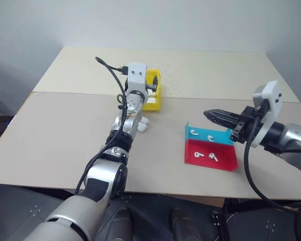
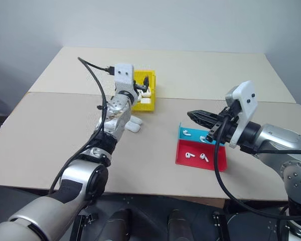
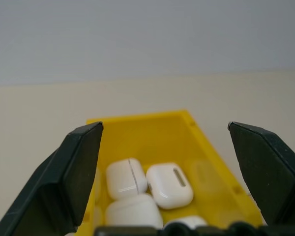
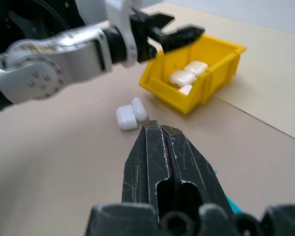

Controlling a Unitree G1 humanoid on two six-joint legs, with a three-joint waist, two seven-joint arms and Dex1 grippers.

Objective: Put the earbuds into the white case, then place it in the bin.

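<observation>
nearest on the table (image 1: 50, 145), the red tray (image 1: 210, 156) and teal tray (image 1: 208, 134) hold loose earbuds (image 1: 199, 155), with the right end effector (image 2: 195, 116) pressed shut and empty just above them. farther off, two white cases (image 4: 130, 114) lie beside the bin (image 2: 151, 89). the left end effector (image 3: 164, 147) hangs over the bin, fingers wide apart, nothing between them (cases lie inside below). this looks like a drop-off finishing; next calls for fetching earbuds and a case.

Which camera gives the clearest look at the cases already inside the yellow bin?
The left wrist view: it looks straight into the bin, showing several white cases between the open left gripper fingers. The right wrist view shows them distantly; head views barely.
</observation>
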